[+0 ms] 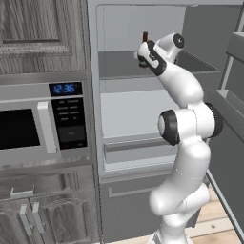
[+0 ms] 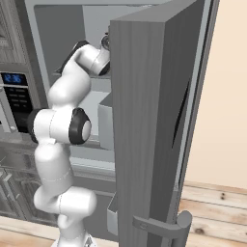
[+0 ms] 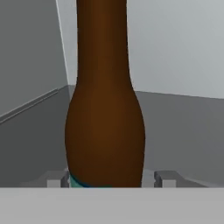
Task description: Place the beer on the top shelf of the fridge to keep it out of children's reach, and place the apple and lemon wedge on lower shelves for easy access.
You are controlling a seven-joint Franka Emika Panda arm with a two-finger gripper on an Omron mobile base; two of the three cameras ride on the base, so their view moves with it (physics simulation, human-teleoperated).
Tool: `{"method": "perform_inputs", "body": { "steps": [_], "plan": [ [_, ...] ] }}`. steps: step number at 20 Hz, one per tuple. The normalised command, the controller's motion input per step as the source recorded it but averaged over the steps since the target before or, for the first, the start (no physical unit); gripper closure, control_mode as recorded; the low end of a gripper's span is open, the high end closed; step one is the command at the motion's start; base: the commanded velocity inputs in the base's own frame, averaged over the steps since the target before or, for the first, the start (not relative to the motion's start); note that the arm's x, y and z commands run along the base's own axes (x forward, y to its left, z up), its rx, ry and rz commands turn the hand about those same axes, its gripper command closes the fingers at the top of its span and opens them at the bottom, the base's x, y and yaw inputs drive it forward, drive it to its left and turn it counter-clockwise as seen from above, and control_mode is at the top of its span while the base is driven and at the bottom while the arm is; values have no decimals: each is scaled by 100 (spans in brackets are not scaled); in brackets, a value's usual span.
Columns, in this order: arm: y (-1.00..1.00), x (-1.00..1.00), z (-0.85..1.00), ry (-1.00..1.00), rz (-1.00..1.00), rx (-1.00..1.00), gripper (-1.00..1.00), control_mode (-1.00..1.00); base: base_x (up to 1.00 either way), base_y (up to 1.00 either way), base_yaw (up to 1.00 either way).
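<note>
The beer (image 3: 105,109), a brown bottle with a teal label edge at its foot, stands upright on the dark grey top shelf (image 3: 183,131) of the fridge (image 1: 143,19). In the left base view only its neck (image 1: 145,37) rises above the hand. My gripper (image 3: 111,179) straddles the bottle's base. The right fingertip (image 3: 165,178) stands a small gap off the glass and the left one sits close beside it, so the jaws are open. The apple and lemon wedge are out of view.
Paler lower shelves (image 1: 133,109) and a drawer front (image 1: 138,148) lie below the top shelf (image 1: 119,66). The open fridge door (image 2: 144,120) with its bins stands to the right, close to the arm. A microwave (image 1: 28,124) sits left of the fridge.
</note>
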Motion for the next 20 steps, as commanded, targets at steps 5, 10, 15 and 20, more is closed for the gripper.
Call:
{"method": "perform_inputs", "body": {
  "steps": [5, 10, 15, 20],
  "plan": [
    [0, 5, 0, 0, 5, -4, -100, -100, 0, 0, 0],
    [0, -7, 0, 0, 3, -6, -100, -100, 0, 0, 0],
    [0, -61, 0, 0, 1, -11, -100, -100, 0, 0, 0],
    [8, -96, -1, 0, 0, -13, -100, -100, 0, 0, 0]
  ]
}}
